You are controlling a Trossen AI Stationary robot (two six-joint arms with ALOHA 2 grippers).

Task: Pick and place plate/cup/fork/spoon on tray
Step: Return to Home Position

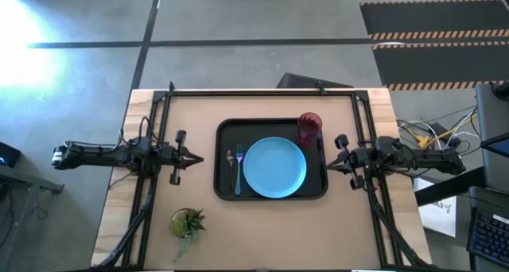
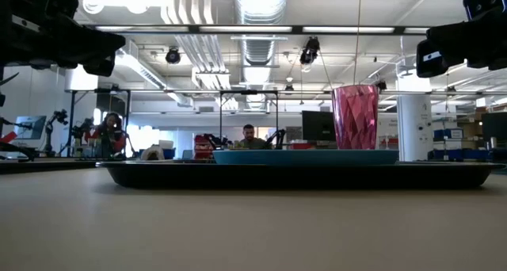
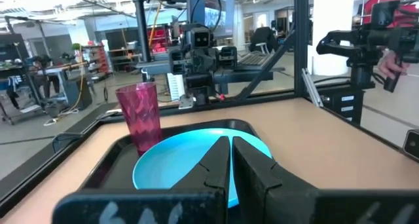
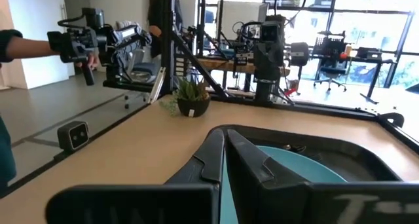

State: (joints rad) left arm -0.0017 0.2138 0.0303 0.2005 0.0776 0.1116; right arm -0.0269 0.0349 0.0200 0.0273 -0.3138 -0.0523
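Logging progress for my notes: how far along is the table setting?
Looks finished: the plate, cup, fork and spoon all sit on the tray. Nothing is in hand; the left pincer and right pincer are shut beside it. Nothing visibly remains.

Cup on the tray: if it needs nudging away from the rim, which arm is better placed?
Probably the right. The cup stands in the tray's far right corner, beside the plate, nearer the right gripper. The left gripper sits across the tray, past the fork. Both are shut.

Two dark arms, black cabled joints
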